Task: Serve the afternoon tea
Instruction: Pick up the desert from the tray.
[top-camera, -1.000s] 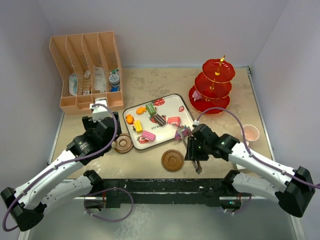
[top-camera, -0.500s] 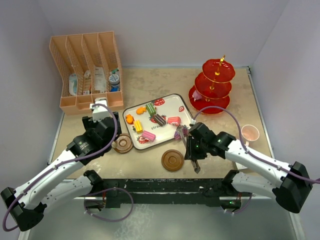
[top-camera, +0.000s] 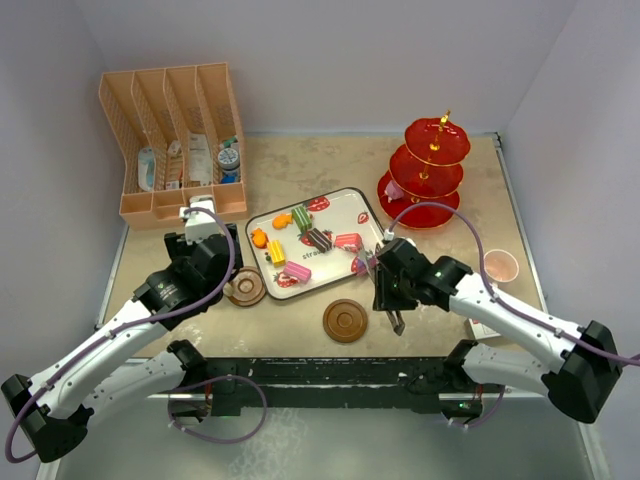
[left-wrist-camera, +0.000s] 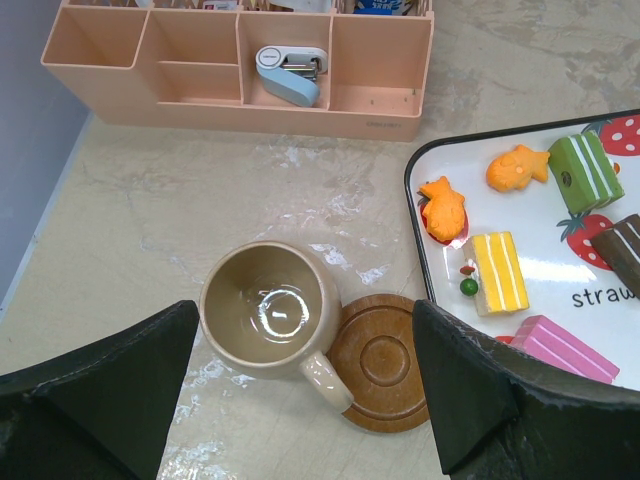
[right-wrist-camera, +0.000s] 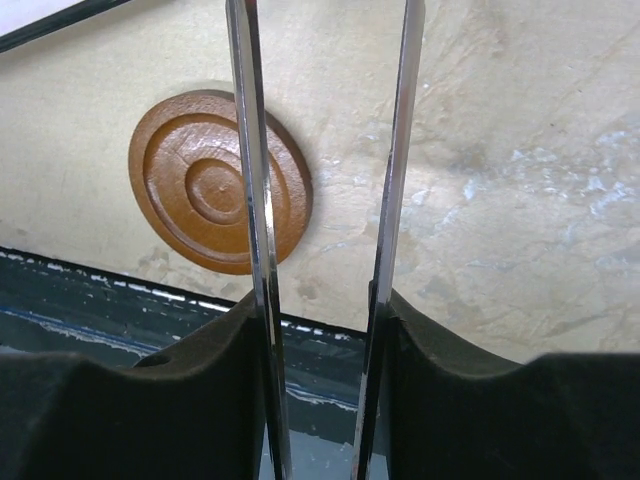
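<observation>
With right end effector (right-wrist-camera: 320, 310) clamping metal tongs (right-wrist-camera: 245, 150) and left end effector (left-wrist-camera: 305, 330) spread above tan mug (left-wrist-camera: 268, 308), likely rigid, light, slick: pinch its wall at the rim

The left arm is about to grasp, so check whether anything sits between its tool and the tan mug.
Nothing visible does. The left tool hangs open over the tan mug, fingers either side; the saucer lies by its handle.
</observation>
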